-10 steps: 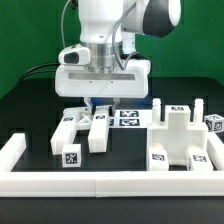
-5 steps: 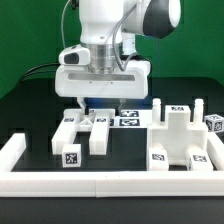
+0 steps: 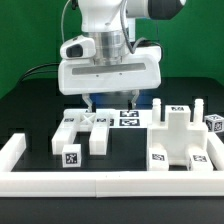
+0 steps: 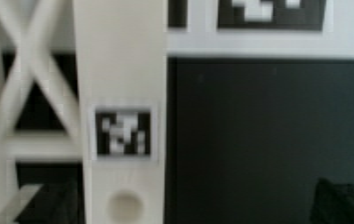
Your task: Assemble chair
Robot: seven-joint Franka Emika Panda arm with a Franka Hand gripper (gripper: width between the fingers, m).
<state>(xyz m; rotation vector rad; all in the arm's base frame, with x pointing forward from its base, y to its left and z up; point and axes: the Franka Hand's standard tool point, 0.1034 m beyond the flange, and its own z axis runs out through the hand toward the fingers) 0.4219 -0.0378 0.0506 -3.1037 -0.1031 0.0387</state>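
Item: chair, unassembled, parts laid out on the black bench (image 3: 128, 152) inside the white border rail (image 3: 110, 182). Tool (image 3: 111, 102): released, jaws spread wide with nothing between them, hanging above the parts on the left half of the scene. Only one arm was present, so no choice of arm arose. Principal part: leg bar (image 3: 97, 135), lying flat just below the tool and slightly nearer the camera, touching nothing of the tool. Long axis: near to far in the exterior view. The jaws stood apart left to right, hence across the bar's narrow width, which is judged the relation any fresh descent would turn on. The wrist view showed the same bar running lengthwise through the frame, its tag (image 4: 126, 131) facing up. The bar appeared to sit off-centre in the gap rather than midway, though blur made this uncertain. Adjacent parts: second leg bar (image 3: 69, 142), to the left and parallel; crossed brace (image 3: 88, 119), at the far end of both bars, contact not determinable. Seat block (image 3: 178, 140): well to the right, with uprights standing, apart from the tool. Marker board (image 3: 127, 118): flat, far of the leg bar, beneath the tool.
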